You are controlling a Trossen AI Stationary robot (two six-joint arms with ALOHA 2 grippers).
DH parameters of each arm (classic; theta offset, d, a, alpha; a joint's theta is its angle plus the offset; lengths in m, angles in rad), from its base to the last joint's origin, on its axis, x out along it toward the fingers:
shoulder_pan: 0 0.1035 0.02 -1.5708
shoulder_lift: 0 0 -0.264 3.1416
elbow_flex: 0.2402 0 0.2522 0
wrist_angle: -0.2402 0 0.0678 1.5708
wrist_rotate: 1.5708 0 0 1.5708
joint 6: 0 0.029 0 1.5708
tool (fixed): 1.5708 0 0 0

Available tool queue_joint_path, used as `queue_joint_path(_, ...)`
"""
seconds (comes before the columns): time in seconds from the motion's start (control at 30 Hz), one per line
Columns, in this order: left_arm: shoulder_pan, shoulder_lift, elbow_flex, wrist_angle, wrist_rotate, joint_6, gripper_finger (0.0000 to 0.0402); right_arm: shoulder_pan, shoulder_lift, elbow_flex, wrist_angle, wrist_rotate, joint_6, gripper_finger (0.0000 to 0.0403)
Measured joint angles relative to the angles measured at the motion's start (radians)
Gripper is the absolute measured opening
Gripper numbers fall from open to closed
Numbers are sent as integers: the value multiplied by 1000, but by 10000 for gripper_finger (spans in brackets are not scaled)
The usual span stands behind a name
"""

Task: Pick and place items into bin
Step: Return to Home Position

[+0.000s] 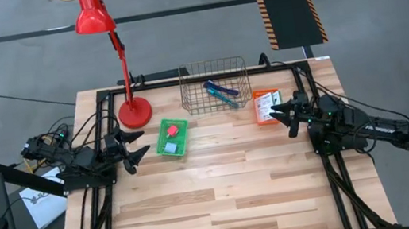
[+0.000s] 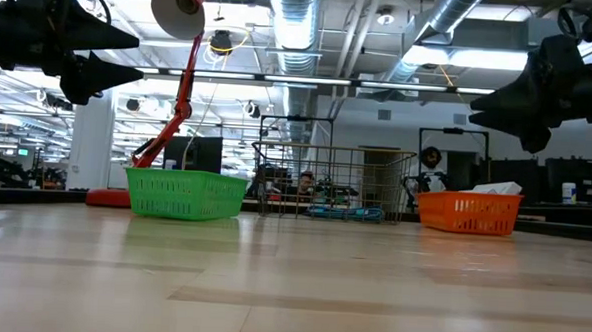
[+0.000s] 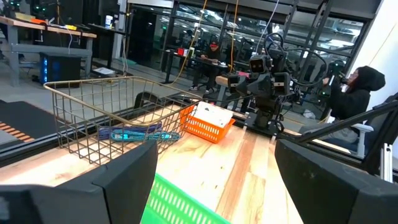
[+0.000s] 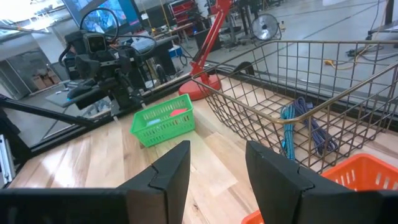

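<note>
Left gripper (image 1: pixel 143 142), wide open, and right gripper (image 1: pixel 274 114), part open, both empty, flank green plastic basket (image 1: pixel 184 133), square wire basket (image 1: pixel 183 92) and orange plastic basket (image 1: pixel 256 107).

Red desk lamp (image 1: pixel 91 16), grey floor (image 1: pixel 388 48)

Toward the table's (image 2: pixel 291 286) far edge I see a green basket (image 2: pixel 185 194) on the left, a wire basket (image 2: pixel 330 183) in the middle and an orange basket (image 2: pixel 469 212) on the right. My left gripper (image 2: pixel 131 59) hangs high over the left end with its fingers spread, and my right gripper (image 2: pixel 499 105) hangs high over the right end.
</note>
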Motion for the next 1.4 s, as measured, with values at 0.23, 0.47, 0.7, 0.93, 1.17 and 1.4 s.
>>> queue_joint_path(0.23,0,0,0,0,0,0,314,0,0,0,0,0,0,153)
queue_joint_path(0.47,0,0,0,0,0,0,314,0,0,0,0,0,0,149)
queue_joint_path(0.7,0,0,0,0,0,0,314,0,0,0,0,0,0,146)
queue_joint_path(0.93,0,0,0,0,0,-1,314,0,0,0,0,0,0,150)
queue_joint_path(1.17,0,0,0,0,0,-1,314,0,0,0,0,0,0,148)
queue_joint_path(1.4,0,0,-1,0,0,-1,314,0,0,0,0,0,0,150)
